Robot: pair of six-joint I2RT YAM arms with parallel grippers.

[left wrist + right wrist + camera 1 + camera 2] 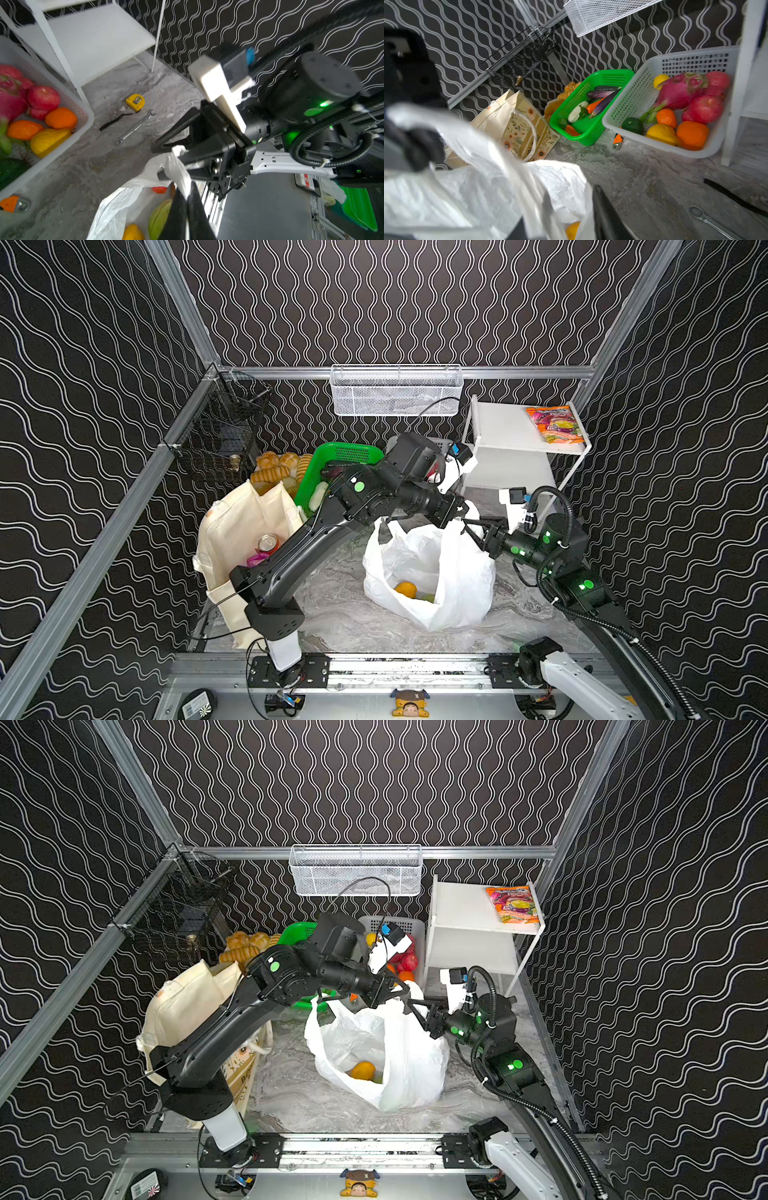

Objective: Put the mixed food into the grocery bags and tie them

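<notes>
The white plastic grocery bag (432, 572) stands open on the marble table, with an orange fruit (405, 588) and a green one (160, 216) inside. My left gripper (186, 193) is shut on the bag's raised handle (176, 166) above its far rim. My right gripper (158, 163) faces it at the same handle, jaws apart, with the plastic lying between its fingers (600, 197). The cream tote (241, 531) stands at the left under my left arm, holding a red can (268, 542) and a purple packet (257, 560).
Behind the bags stand a green basket (591, 124) of vegetables and a white basket (633, 99) of fruit. Bread rolls (274, 466) lie back left. A white shelf (507, 431) at back right carries a snack packet (555, 423). A wrench (133, 128) and a tape measure (135, 101) lie below it.
</notes>
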